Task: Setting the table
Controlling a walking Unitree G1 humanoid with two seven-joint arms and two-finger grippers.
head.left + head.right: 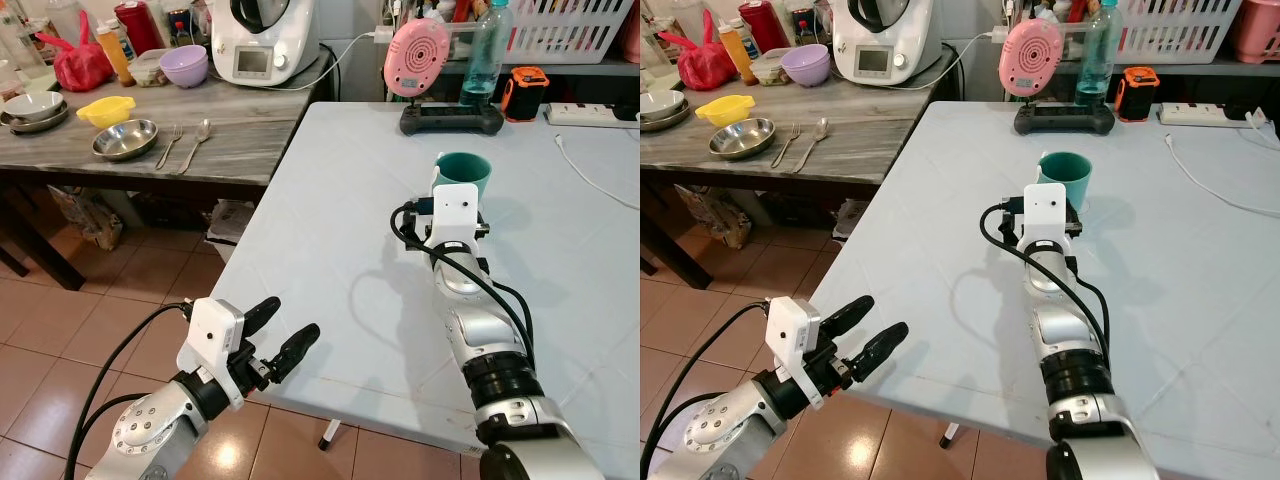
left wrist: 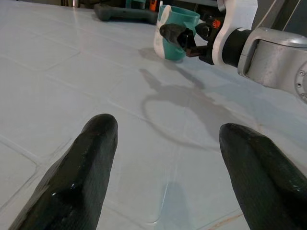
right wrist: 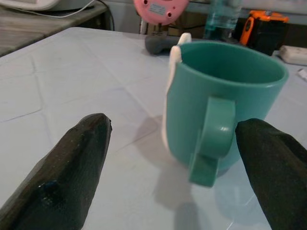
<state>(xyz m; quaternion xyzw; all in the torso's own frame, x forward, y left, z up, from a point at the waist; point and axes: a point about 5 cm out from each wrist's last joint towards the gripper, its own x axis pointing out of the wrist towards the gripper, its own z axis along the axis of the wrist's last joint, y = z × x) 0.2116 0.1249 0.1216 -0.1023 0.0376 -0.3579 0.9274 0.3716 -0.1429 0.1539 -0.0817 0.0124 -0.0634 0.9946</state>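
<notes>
Teal mug is stood upright on the table, flanked untouched by the released right hand; the left hand is spread.

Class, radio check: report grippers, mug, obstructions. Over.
Right gripper open, fingers apart beside the teal mug, not touching. Mug upright on white table. Left gripper open at table edge. Nothing blocking.

At the far edge of the pale worktop, top centre of the frame, a pink round device stands beside a black game controller and a clear water bottle. To their right sit an orange-and-black gadget and a white power strip. A white kitchen machine occupies the top, with a red bag at upper left. Terracotta floor tiles fill the lower left.
</notes>
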